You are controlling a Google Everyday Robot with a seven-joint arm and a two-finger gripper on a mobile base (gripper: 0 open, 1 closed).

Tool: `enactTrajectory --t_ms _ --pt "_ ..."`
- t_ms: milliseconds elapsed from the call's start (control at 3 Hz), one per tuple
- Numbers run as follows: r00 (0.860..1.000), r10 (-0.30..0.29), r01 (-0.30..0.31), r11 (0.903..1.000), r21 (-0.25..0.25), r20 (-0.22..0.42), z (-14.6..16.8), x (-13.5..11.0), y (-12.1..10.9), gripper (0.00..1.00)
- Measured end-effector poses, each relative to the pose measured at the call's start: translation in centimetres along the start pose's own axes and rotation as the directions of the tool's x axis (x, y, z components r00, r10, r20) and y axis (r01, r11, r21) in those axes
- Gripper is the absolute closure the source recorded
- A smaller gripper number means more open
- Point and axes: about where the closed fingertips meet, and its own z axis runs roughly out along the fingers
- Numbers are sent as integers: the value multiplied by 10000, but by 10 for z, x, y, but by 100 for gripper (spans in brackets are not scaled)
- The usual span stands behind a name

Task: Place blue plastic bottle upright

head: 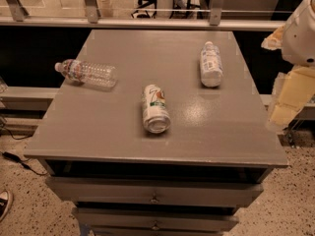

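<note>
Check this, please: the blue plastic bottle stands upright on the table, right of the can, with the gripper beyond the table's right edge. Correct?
No: the camera view shows the blue plastic bottle lying on its side on the table, right of the can, with the gripper beyond the table's right edge.

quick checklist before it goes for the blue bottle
1. Blue plastic bottle in view: ok, lying on its side on the table, cap toward the far edge.
2. Bottle upright: not ok.
3. Bottle apart from the can and the clear bottle: ok.
4. Gripper at the bottle: not ok, it hangs beyond the table's right edge.
5. Gripper holding something: no.
</note>
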Motion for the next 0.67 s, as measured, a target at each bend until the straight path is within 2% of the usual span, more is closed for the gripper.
enactTrajectory --t_ms 333,667 --pt "9999 110 -110 9999 30 68 1 1 -3 0" --pt "9871 1360 -1385 9901 245 841 20 7 -48 0"
